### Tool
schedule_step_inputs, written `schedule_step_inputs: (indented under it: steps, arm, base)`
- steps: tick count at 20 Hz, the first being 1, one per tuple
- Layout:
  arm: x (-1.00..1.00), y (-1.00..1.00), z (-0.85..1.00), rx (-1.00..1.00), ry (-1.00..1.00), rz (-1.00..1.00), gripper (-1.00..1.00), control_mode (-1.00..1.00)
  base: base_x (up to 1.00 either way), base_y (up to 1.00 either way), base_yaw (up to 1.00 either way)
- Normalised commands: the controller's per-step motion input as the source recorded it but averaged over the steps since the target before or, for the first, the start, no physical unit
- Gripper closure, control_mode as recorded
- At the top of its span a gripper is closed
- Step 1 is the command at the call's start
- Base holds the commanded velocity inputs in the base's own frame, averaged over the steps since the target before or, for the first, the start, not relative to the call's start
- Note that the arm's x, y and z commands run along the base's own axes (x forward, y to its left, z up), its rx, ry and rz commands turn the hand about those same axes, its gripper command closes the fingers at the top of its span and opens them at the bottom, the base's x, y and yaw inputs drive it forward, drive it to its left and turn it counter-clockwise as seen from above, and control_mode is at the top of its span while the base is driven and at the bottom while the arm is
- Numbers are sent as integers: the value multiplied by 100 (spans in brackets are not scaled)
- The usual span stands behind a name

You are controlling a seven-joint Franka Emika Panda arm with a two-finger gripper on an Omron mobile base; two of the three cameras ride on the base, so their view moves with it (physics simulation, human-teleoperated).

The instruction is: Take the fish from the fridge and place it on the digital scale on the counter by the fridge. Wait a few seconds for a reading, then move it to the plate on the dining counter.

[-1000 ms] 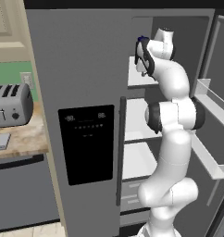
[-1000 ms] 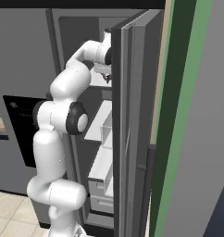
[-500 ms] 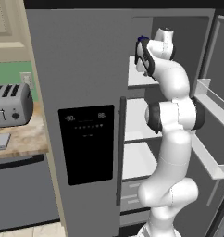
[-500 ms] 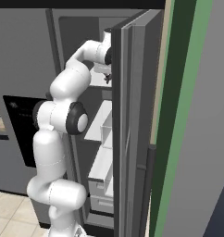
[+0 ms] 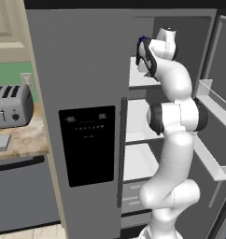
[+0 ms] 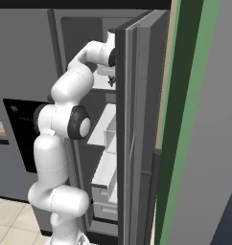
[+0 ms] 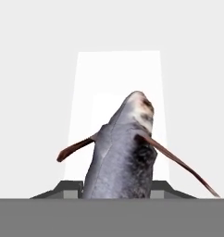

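Observation:
The fish [image 7: 121, 152], dark grey with thin brown fins, rises close up in the hand view over a white fridge shelf [image 7: 118, 74]. My gripper [image 7: 116, 190] is shut on the fish, a dark fingertip [image 7: 70, 187] pressed to each side of its body. In the right base view the gripper [image 6: 111, 82] reaches onto the upper shelf of the grey fridge [image 5: 87, 70], partly behind the open door [image 6: 137, 119]. The digital scale [image 5: 0, 143] lies flat on the stone counter [image 5: 26, 140] left of the fridge.
A silver toaster [image 5: 10, 105] stands behind the scale on the counter. The open fridge door carries white bins [image 5: 213, 140] close to my arm's right. White shelves [image 5: 138, 158] and drawers sit below my hand. A green wall edge [image 6: 194, 119] is at the far right.
The jaws have closed in onto the fish. The arm and the base have stayed where they were.

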Motion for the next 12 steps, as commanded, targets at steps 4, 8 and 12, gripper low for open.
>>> schedule_step_inputs:
  steps: [4, 8, 12]
  arm:
    - [-49, 0, -1, 0, -9, 0, 100, -100]
    - [-48, 0, 0, 0, -14, 0, 100, -100]
    - [-29, 4, 2, 0, -2, 0, 100, -100]
  base:
    - [0, 0, 0]
    - [0, 0, 0]
    - [0, 0, 0]
